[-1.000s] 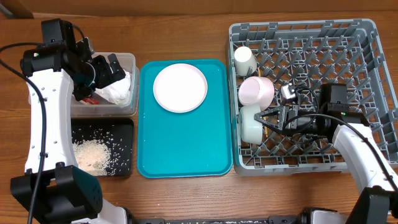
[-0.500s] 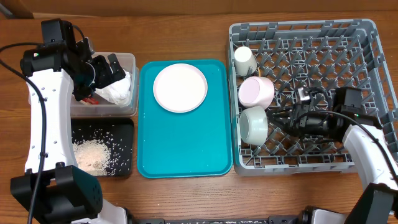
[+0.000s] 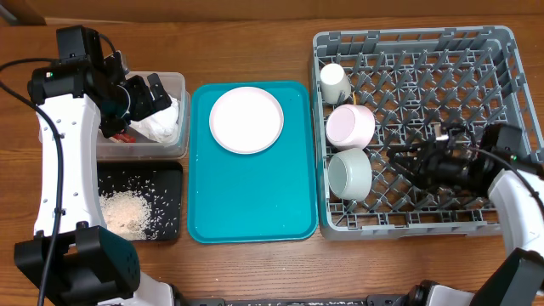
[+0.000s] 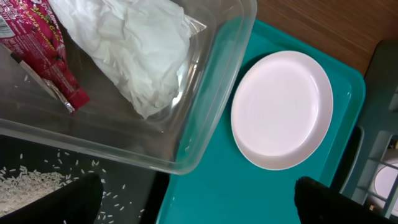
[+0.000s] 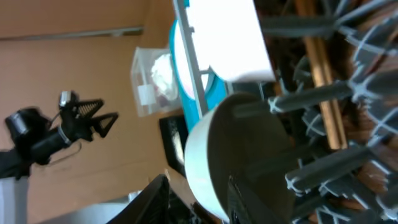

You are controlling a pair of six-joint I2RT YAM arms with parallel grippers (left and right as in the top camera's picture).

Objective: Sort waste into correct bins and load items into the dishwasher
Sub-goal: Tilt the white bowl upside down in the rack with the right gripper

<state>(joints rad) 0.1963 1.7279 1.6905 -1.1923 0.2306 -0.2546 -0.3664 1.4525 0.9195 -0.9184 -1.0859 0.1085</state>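
The right gripper [image 3: 400, 159] hangs over the grey dish rack [image 3: 425, 34], jaws slightly parted and empty, just beside the white-grey bowl [image 3: 350, 174] resting among the pegs. The left gripper [image 3: 144, 93] hovers spread wide above the clear tub [image 3: 175, 79] holding the napkin [image 4: 130, 43].

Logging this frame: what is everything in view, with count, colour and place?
dish rack: 1, grey, table's right
cup: 1, white, in rack, back left
pink bowl: 1, pink, in rack, beside cup
white-grey bowl: 1, in rack, front left
chopsticks: count unclear, wooden, lying in rack
teal tray: 1, centre
plate: 1, pale pink, on teal tray
clear tub: 1, back left
napkin: 1, white, crumpled, in tub
snack wrapper: 1, red, in tub
black tray: 1, front left
rice: loose white grains, in black tray
left end effector: open, above tub
right end effector: open, empty, over rack
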